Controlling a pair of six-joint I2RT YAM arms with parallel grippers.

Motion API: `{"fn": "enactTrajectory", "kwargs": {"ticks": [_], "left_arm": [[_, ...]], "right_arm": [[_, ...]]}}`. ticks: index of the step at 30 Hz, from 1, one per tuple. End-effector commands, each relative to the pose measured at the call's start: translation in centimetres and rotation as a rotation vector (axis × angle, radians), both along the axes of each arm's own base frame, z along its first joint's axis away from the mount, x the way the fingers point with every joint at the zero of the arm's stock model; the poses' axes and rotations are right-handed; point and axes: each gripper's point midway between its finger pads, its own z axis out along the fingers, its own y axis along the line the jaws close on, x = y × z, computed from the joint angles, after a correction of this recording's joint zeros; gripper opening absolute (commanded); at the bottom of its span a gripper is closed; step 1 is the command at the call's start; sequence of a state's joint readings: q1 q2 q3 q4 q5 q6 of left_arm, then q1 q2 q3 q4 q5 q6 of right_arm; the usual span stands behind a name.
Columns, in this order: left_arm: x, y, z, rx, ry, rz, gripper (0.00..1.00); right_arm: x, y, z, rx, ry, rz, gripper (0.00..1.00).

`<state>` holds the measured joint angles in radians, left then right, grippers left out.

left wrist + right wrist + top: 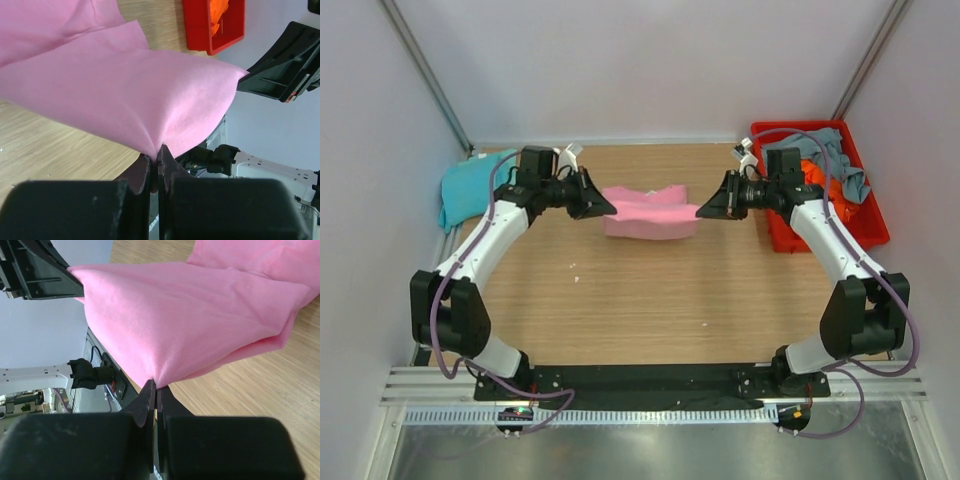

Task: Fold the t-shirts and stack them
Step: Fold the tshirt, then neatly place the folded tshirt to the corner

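Note:
The pink t-shirt (650,211) hangs stretched between both grippers above the back middle of the table, its lower part resting on the wood. My left gripper (607,209) is shut on its left corner, which shows in the left wrist view (150,90). My right gripper (704,212) is shut on its right corner, which shows in the right wrist view (190,320). The teal t-shirt (468,185) lies folded at the back left. The orange t-shirt (817,183) and the grey-blue t-shirt (839,160) lie in the red bin (868,228).
The red bin stands at the back right, close behind my right arm; it also shows in the left wrist view (200,35). White walls enclose the table on the left, back and right. A black rail (650,380) runs along the near edge.

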<state>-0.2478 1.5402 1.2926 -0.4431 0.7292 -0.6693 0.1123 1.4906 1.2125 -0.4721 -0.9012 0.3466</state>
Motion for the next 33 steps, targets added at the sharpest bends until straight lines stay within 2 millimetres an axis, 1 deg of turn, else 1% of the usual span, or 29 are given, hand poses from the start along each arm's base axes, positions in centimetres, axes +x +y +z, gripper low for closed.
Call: {"fn": "enactTrajectory", "kwargs": {"ticks": [1, 5, 8, 9, 10, 11, 12, 13, 14, 15, 16, 17, 18, 19, 20, 21, 22, 23, 24, 25, 26, 27, 28, 29, 30, 31, 32, 33], "left_arm": [[-1.6, -0.1, -0.4, -0.005, 0.021, -0.011, 0.00], [-1.6, 0.0, -1.2, 0.006, 0.035, -0.011, 0.00], [-0.8, 0.0, -2.1, 0.029, 0.043, -0.015, 0.00], [0.0, 0.0, -2.7, 0.040, 0.050, -0.022, 0.00], [0.5, 0.0, -3.0, 0.043, 0.056, -0.018, 0.00], [1.0, -0.1, -3.3, 0.047, 0.058, -0.020, 0.00], [2.0, -0.2, -2.7, 0.050, 0.027, -0.026, 0.00], [2.9, -0.2, -3.7, 0.068, 0.041, -0.028, 0.00], [3.9, 0.0, -4.1, 0.090, 0.037, -0.017, 0.00], [5.2, 0.1, -3.0, 0.094, 0.008, -0.008, 0.00], [6.4, 0.2, -4.3, 0.108, 0.028, 0.000, 0.00], [7.7, 0.5, -4.6, 0.131, 0.018, 0.025, 0.00], [9.7, 1.2, -3.2, 0.149, -0.025, 0.057, 0.00], [11.1, 1.8, -3.6, 0.177, -0.028, 0.093, 0.00], [12.5, 2.2, -4.8, 0.192, -0.017, 0.113, 0.04], [14.7, 2.9, -4.0, 0.208, -0.068, 0.156, 0.13], [15.4, 3.1, -4.3, 0.217, -0.065, 0.167, 0.23], [16.0, 3.2, -5.2, 0.228, -0.053, 0.163, 0.29], [16.3, 3.4, -4.8, 0.240, -0.063, 0.176, 0.32], [16.2, 3.6, -4.9, 0.242, -0.067, 0.182, 0.37], [15.8, 3.5, -4.5, 0.230, -0.071, 0.191, 0.44], [15.0, 3.7, -3.9, 0.214, -0.099, 0.193, 0.46], [14.2, 3.4, -3.0, 0.189, -0.121, 0.175, 0.47], [13.6, 3.3, -2.4, 0.175, -0.137, 0.173, 0.52], [12.3, 3.5, -1.7, 0.162, -0.156, 0.172, 0.57], [11.3, 3.1, -1.4, 0.137, -0.155, 0.147, 0.61], [10.6, 2.9, -1.4, 0.125, -0.154, 0.129, 0.63], [9.5, 3.0, -1.9, 0.120, -0.137, 0.121, 0.65]], "right_arm": [[-1.2, 0.2, 1.7, 0.016, -0.027, 0.018, 0.02], [-1.1, 0.0, 0.7, -0.001, -0.018, 0.010, 0.01], [0.1, 0.0, 0.0, -0.013, -0.014, 0.002, 0.01], [0.7, 0.0, 0.1, -0.018, -0.021, 0.001, 0.01], [1.5, 0.0, -0.9, -0.027, -0.002, -0.002, 0.01], [2.5, 0.1, -0.6, -0.029, -0.014, -0.004, 0.01], [3.2, 0.1, -0.6, -0.035, -0.024, -0.003, 0.01], [4.0, 0.1, -0.7, -0.043, -0.035, -0.008, 0.01], [5.9, 0.2, -0.7, -0.051, -0.051, -0.009, 0.02], [6.9, 0.4, -0.6, -0.060, -0.070, -0.004, 0.02], [8.1, 0.6, -0.9, -0.068, -0.075, -0.001, 0.02], [10.9, 0.8, -0.7, -0.081, -0.102, -0.004, 0.02], [12.2, 1.0, -1.2, -0.089, -0.103, -0.002, 0.01], [13.8, 1.2, -1.3, -0.092, -0.125, -0.007, 0.01], [15.9, 1.5, 0.6, -0.087, -0.194, -0.015, 0.02], [17.7, 1.7, -2.1, -0.090, -0.154, -0.009, 0.12], [18.5, 2.0, -2.1, -0.080, -0.151, -0.008, 0.26], [19.4, 2.1, -1.4, -0.070, -0.175, -0.011, 0.40], [19.5, 2.0, -1.1, -0.065, -0.183, -0.016, 0.49], [19.9, 2.1, 0.3, -0.054, -0.248, -0.023, 0.55], [18.9, 2.1, -1.1, -0.048, -0.216, -0.029, 0.68], [18.6, 1.7, -0.8, -0.056, -0.247, -0.043, 0.77], [17.7, 1.5, 2.6, -0.050, -0.355, -0.046, 0.77], [16.3, 1.4, 0.8, -0.068, -0.330, -0.035, 0.78], [15.5, 1.4, 1.4, -0.067, -0.349, -0.027, 0.78], [14.5, 1.3, 2.2, -0.065, -0.364, -0.020, 0.78], [13.7, 1.4, 1.2, -0.066, -0.335, -0.009, 0.78], [13.1, 1.4, 1.0, -0.064, -0.328, 0.000, 0.78]]}}
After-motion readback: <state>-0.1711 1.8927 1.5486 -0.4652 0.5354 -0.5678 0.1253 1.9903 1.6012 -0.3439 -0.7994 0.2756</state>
